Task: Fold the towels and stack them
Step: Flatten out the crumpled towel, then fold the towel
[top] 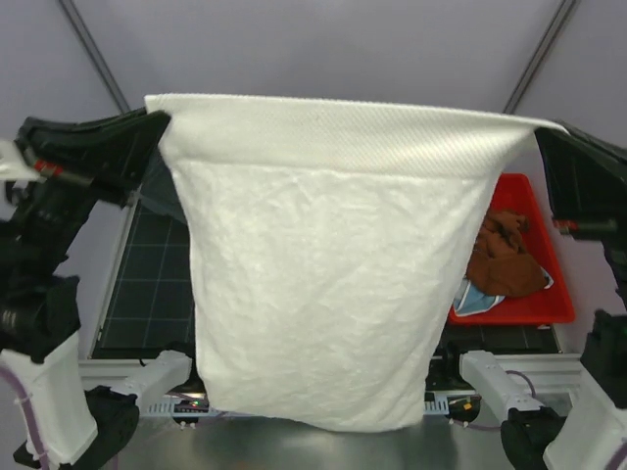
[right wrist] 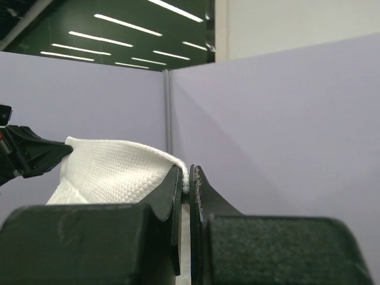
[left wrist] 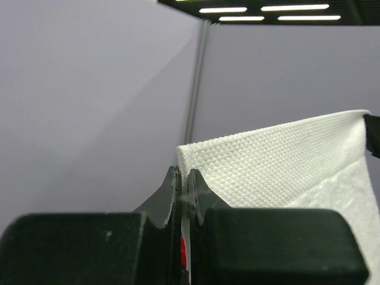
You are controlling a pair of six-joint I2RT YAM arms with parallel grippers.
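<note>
Top external view: the cream-white towel hangs spread in the air between my arms, hiding most of the dark mat. The left gripper is pinched on its left top corner, the right gripper on the other. I'd hold that top edge level and taut, land the bottom hem first, then lay it flat. The rust-brown towel and light-blue towel sit in the red bin at right
</note>
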